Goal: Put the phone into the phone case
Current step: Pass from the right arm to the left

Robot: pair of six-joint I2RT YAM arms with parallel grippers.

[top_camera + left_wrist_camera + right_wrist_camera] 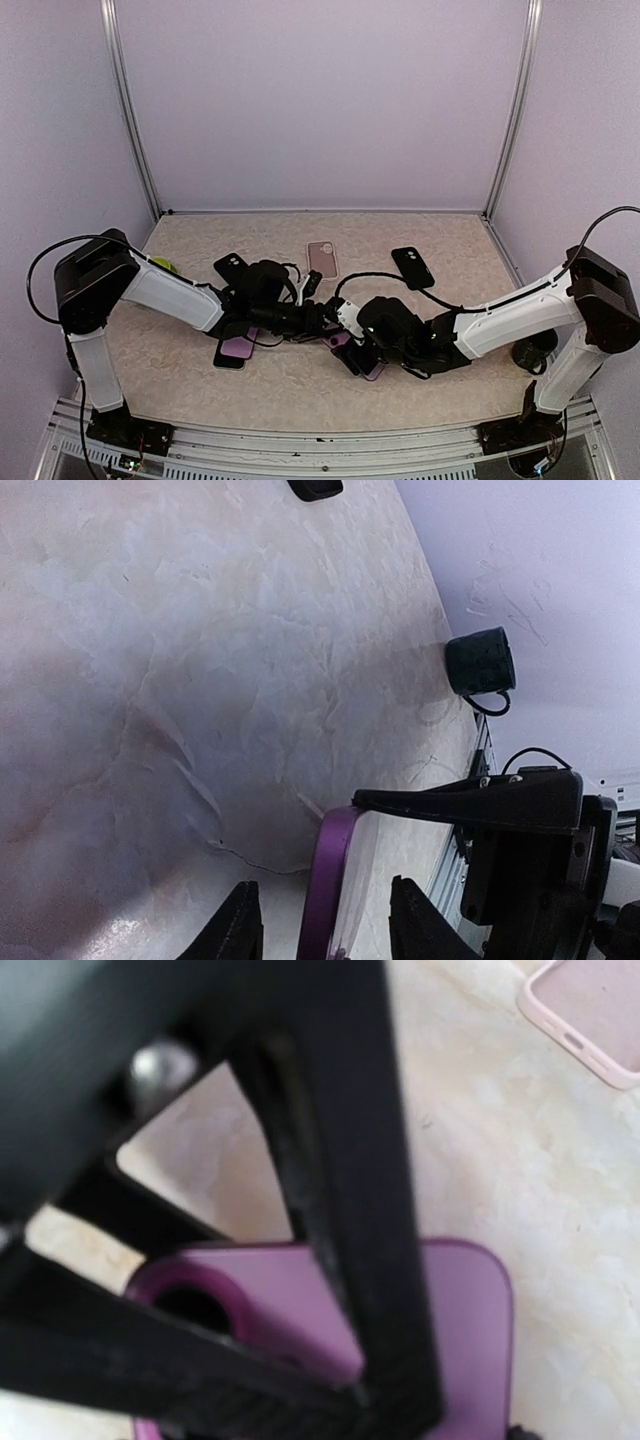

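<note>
The purple phone case with a round camera cut-out [455, 1330] is held up above the middle of the pale marbled desk [460, 235], where the two arms meet. The left gripper [322, 905] straddles its purple rim with jaws partly apart. A gap shows on one side, so this gripper clamps nothing. The right gripper [345, 340] holds the case by both sides between its black fingers. Its own view is a close blur, and I cannot tell how wide it stands. A dark-rimmed phone with a glossy purplish face [233, 350] lies flat beneath the left forearm.
</note>
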